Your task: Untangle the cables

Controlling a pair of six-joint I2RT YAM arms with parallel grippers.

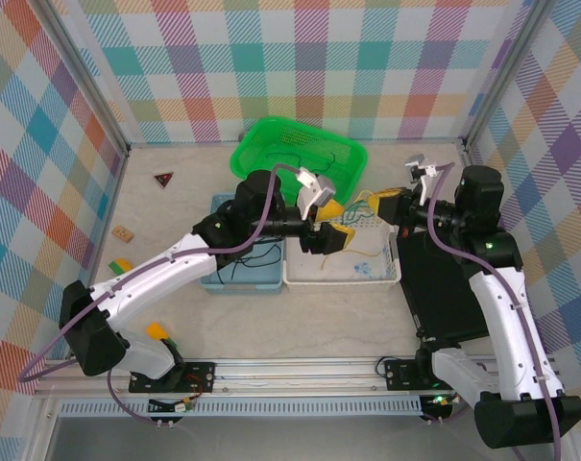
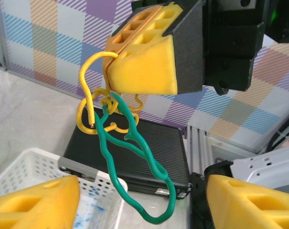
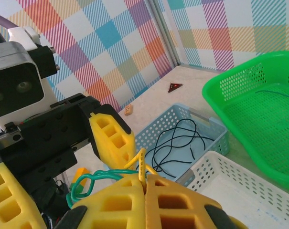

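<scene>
Pale table is loaded as follows: green basket placed far centre; blue basket and white basket set side by side in front; black flat case laid right. Dark triangle, tan block, green-yellow piece scattered left.

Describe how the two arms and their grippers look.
The left arm and right arm have white shells between black joints, with a grey-purple hose running along each. The left gripper and right gripper carry blocky yellow fingers with square grid holes, backed in black. A pale grey camera box sits on the left wrist.
</scene>
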